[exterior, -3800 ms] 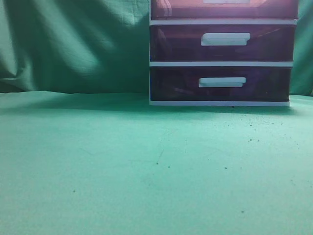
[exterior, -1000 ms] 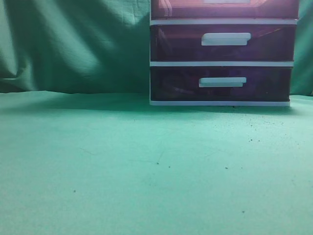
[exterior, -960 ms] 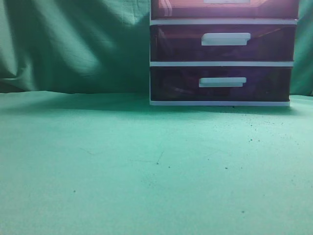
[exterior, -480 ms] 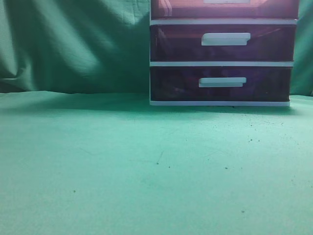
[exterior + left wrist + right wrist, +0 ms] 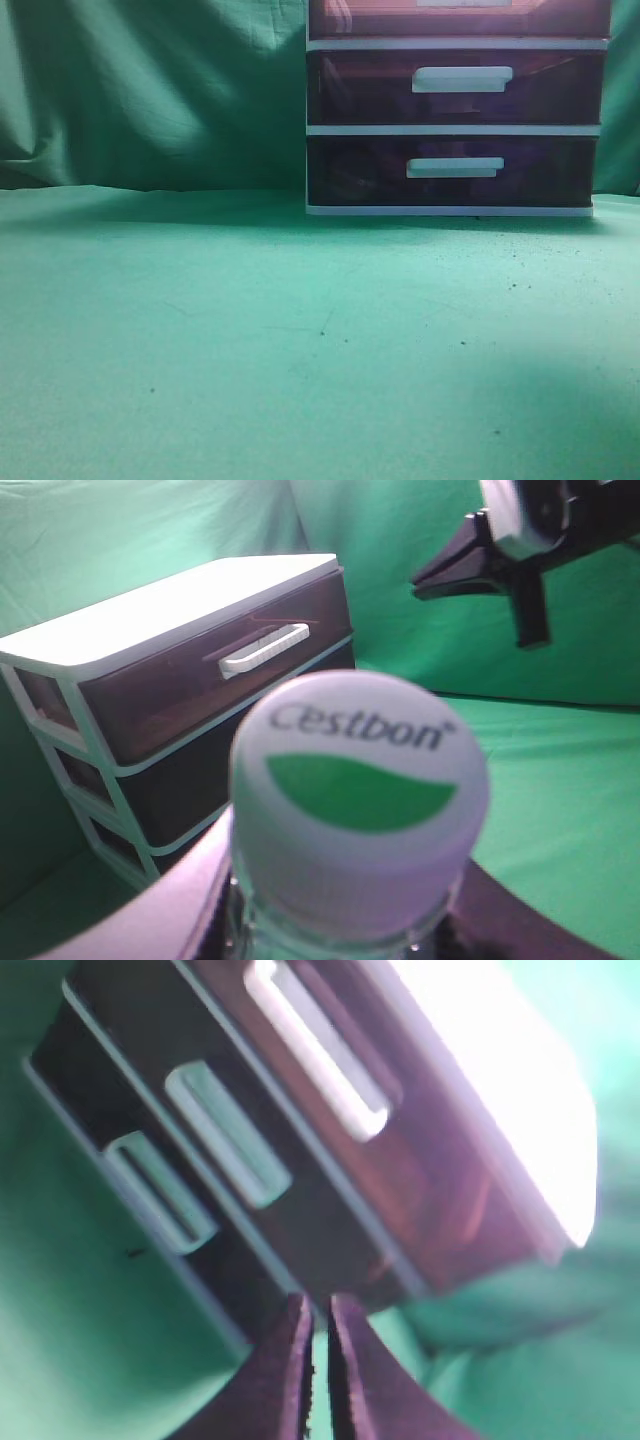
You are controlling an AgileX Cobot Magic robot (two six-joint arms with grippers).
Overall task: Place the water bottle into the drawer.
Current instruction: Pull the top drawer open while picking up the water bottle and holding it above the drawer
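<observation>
The water bottle (image 5: 358, 780), with a white cap printed with a green mark, fills the left wrist view. My left gripper (image 5: 345, 935) is shut on its neck and holds it in the air in front of the drawer unit. The reddish-pink top drawer (image 5: 190, 680) with its white bar handle (image 5: 265, 648) is closed. It also shows at the top edge of the exterior view (image 5: 380, 18) and in the right wrist view (image 5: 400, 1160). My right gripper (image 5: 318, 1310) is shut and empty, in the air about level with the unit's top. It also shows in the left wrist view (image 5: 480, 555).
Two darker purple drawers (image 5: 455, 85) (image 5: 450, 170) sit closed below the top one in the white frame. The unit stands on a green cloth table (image 5: 250, 340) at the back right. A green cloth backdrop (image 5: 150, 90) hangs behind. Neither arm shows in the exterior view.
A dim shadow has spread over the lower right of the cloth in the exterior view. The drawer unit has not moved.
</observation>
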